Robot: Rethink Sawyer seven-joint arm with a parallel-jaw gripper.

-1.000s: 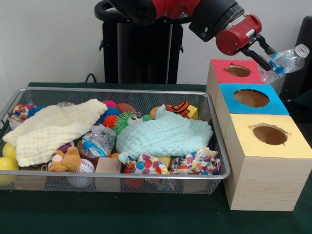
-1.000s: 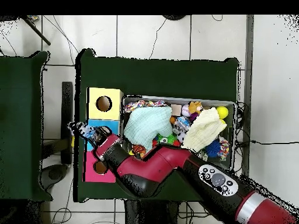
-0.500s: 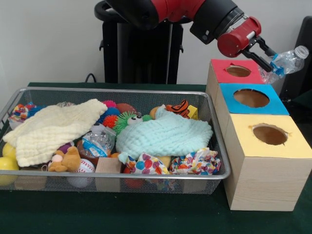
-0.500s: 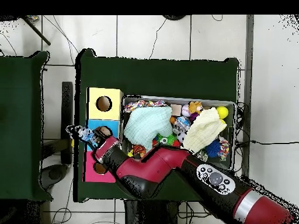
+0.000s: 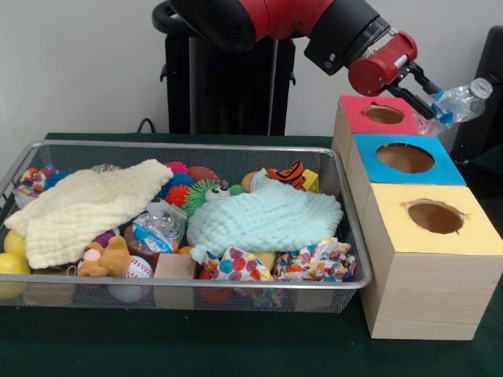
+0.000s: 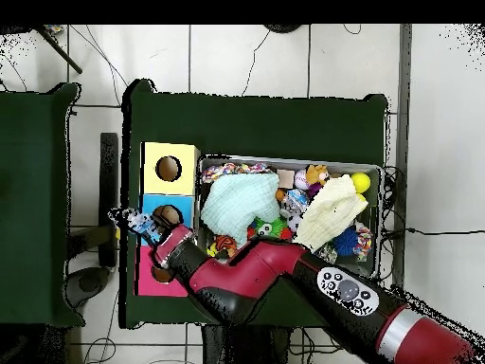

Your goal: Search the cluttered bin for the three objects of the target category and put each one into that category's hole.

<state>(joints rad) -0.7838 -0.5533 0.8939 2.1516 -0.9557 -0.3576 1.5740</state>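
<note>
My gripper [image 5: 435, 103] [image 6: 150, 227] is shut on a crumpled clear plastic bottle [image 5: 457, 100] [image 6: 135, 221] with a white cap. It hangs in the air past the outer edge of the red box [image 5: 383, 115] [image 6: 158, 273] and the blue box [image 5: 405, 159] [image 6: 163, 210], above their tops. The yellow box [image 5: 434, 220] [image 6: 169, 168] stands nearest the camera in the front view. Each box has a round hole in its top. The wire bin [image 5: 236, 149] [image 6: 289, 163] holds many toys, a cream cloth [image 5: 82, 208] [image 6: 332, 210] and a mint cloth [image 5: 263, 216] [image 6: 239, 204].
In the bin lie a teddy bear [image 5: 106, 258], a baseball [image 5: 135, 271], yellow balls [image 5: 14, 263], a wooden block [image 5: 174, 275], spiky balls [image 5: 198, 194], a tiger toy [image 5: 288, 173] and patterned cloth bundles [image 5: 314, 263]. A black pedestal [image 5: 224, 82] stands behind the bin.
The gripper with the bottle has sunk slightly and drifted a little toward the red box's far side. The bin's contents have not moved.
</note>
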